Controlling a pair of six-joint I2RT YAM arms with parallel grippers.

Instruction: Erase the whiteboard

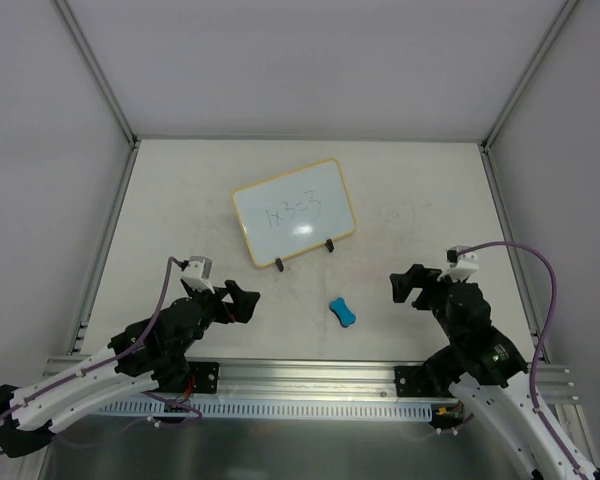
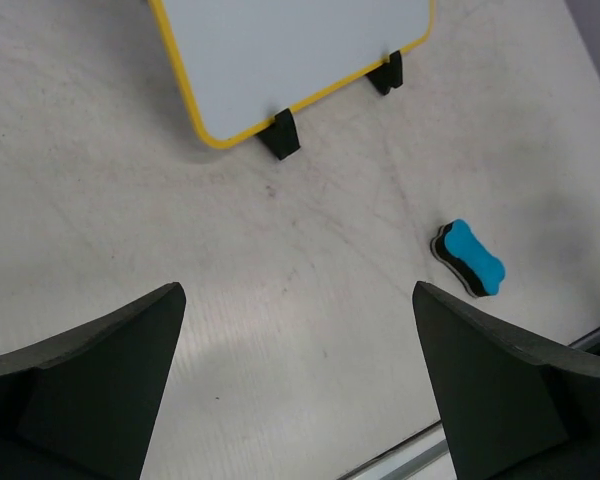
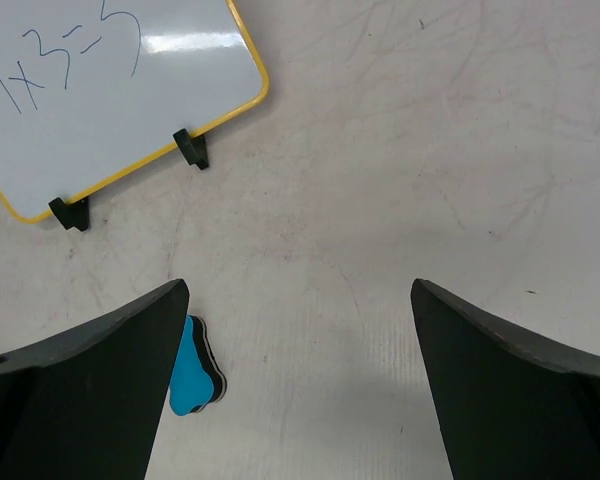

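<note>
Whiteboard (image 1: 294, 212) stands ahead, between left claw (image 1: 246, 303) and right claw (image 1: 400, 287), both released.

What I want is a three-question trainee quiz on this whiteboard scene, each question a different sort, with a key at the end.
1. True or false: the whiteboard is already wiped clean.
2. Where does the blue eraser lie? A) on the whiteboard; B) on the table, between the whiteboard and the arms' bases; C) held in the right jaws.
3. Fill in: both arms' jaws stand ____, holding nothing.
Key: 1 false, dark handwriting shows on it; 2 B; 3 open.
</note>
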